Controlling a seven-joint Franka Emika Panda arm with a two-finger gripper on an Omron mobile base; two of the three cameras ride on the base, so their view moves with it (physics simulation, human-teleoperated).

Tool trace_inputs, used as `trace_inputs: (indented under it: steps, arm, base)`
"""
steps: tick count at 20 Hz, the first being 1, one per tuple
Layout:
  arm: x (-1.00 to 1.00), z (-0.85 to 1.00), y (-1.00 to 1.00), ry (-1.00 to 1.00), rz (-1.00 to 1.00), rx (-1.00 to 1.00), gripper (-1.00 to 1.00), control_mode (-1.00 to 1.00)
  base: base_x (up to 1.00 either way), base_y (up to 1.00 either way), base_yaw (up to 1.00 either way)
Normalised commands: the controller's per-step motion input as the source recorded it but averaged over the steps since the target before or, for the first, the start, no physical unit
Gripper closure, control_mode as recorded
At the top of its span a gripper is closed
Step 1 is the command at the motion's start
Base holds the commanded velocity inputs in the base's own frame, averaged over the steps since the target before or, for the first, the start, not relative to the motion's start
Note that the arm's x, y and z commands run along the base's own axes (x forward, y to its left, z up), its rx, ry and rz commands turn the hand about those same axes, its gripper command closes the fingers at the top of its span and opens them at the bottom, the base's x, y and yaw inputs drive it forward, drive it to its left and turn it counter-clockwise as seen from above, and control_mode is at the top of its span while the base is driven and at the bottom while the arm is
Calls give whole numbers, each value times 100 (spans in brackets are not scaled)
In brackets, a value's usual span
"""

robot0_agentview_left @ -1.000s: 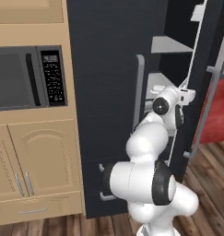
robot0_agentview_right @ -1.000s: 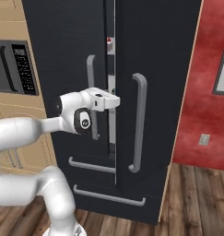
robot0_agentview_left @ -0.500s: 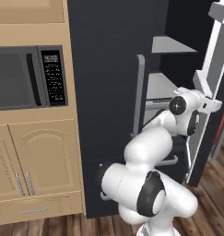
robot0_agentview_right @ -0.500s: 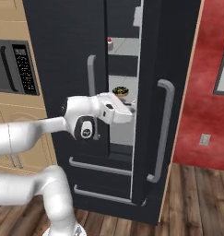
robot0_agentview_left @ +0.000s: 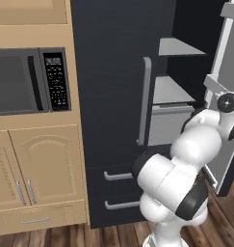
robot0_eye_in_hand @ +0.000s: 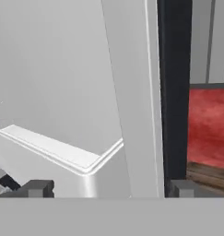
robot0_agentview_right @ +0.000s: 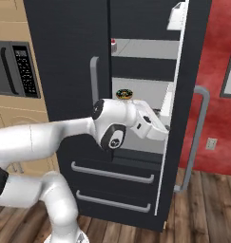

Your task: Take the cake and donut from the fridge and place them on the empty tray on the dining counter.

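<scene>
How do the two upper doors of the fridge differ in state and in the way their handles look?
The left door is shut, while the right door stands swung open, so that shelves show between them. The left door's handle is a straight bar facing the room; the right door's handle sticks out past the door's edge. Both doors are matte black with grey bar handles.

base views: behind arm, share fridge (robot0_agentview_left: 118,96) | hand view: close on door edge
</scene>
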Motion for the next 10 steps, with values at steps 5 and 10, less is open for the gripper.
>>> trace_inputs:
  steps: [5, 10]
  arm:
    - [-7, 7, -66, -1, 7, 6, -100, -100]
    - [-50, 58, 2, -14, 16, -3, -100, -100]
  base:
    - [0, 0, 0]
    - [0, 0, 0]
